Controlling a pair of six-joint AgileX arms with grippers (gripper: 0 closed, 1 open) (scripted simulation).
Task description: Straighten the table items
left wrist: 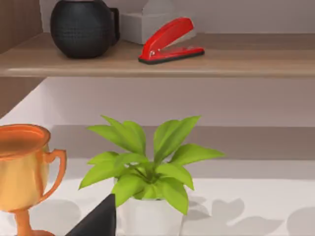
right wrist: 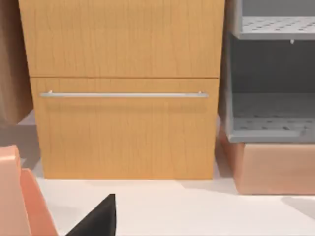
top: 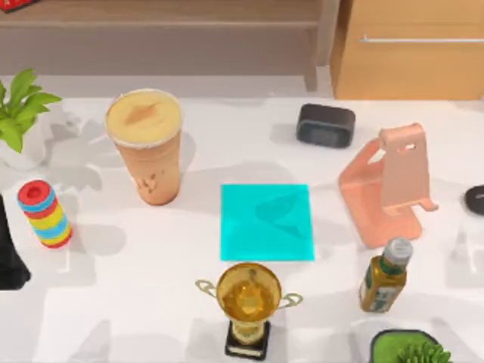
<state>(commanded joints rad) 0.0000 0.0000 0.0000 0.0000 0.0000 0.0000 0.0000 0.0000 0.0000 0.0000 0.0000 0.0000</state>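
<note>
Cup upright, table far left; mouse far right of centre, beside pink stand. Left claw at left edge, nearer cup; fingers' state cannot tell. Right arm parked right edge.

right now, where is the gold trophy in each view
top view: gold trophy bottom middle, below the cyan mat.
left wrist view: gold trophy beside the potted plant.
right wrist view: faces the wooden drawer cabinet instead.
shared landmark: the potted plant, top view's left edge.
</note>
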